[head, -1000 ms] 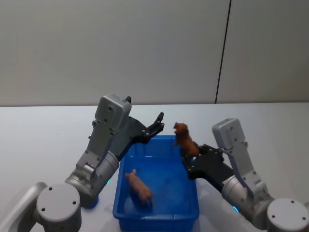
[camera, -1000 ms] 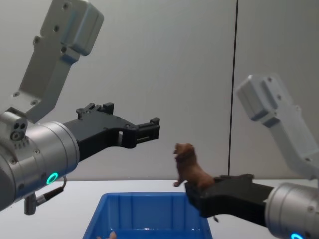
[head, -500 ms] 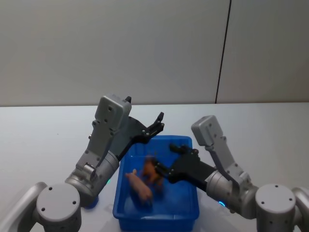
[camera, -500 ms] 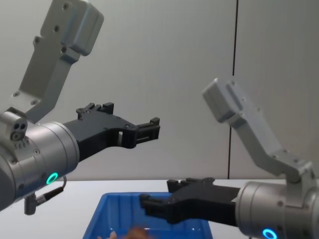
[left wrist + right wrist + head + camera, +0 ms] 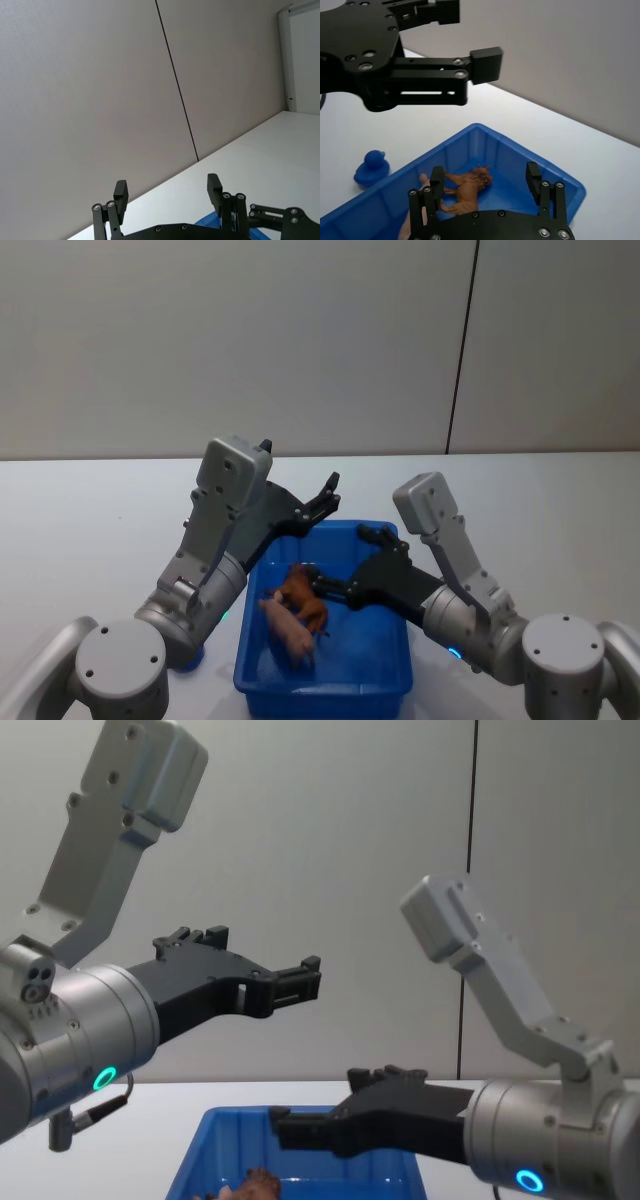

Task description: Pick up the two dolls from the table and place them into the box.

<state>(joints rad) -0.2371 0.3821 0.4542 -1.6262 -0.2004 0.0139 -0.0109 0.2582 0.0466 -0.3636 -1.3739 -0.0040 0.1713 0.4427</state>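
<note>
Ok, R gripper (image 5: 345, 558) hangs low over the box (image 5: 330, 680), jaws spread wide, holding nothing. In the R wrist view its two fingers (image 5: 437, 181) stand either side of the brown doll (image 5: 467, 190) in view, the left one overlapping its legs, a clear gap only to the right one, no contact. Brown doll (image 5: 300, 595) lies on the box floor, left-centre, right against the pink doll (image 5: 288, 632), which sits nearer the robot; they seem to touch. Both dolls are inside the box, which sits on the white table (image 5: 80, 520).

L gripper (image 5: 328, 495) is raised above the box's far-left corner, jaws open wide, empty; L wrist view shows its fingers (image 5: 120, 191) apart w/ wall behind. From the chest, L gripper (image 5: 305, 975) sits well above R gripper (image 5: 320, 1105).

Small blue duck (image 5: 370, 167) on the table just outside the box wall.
</note>
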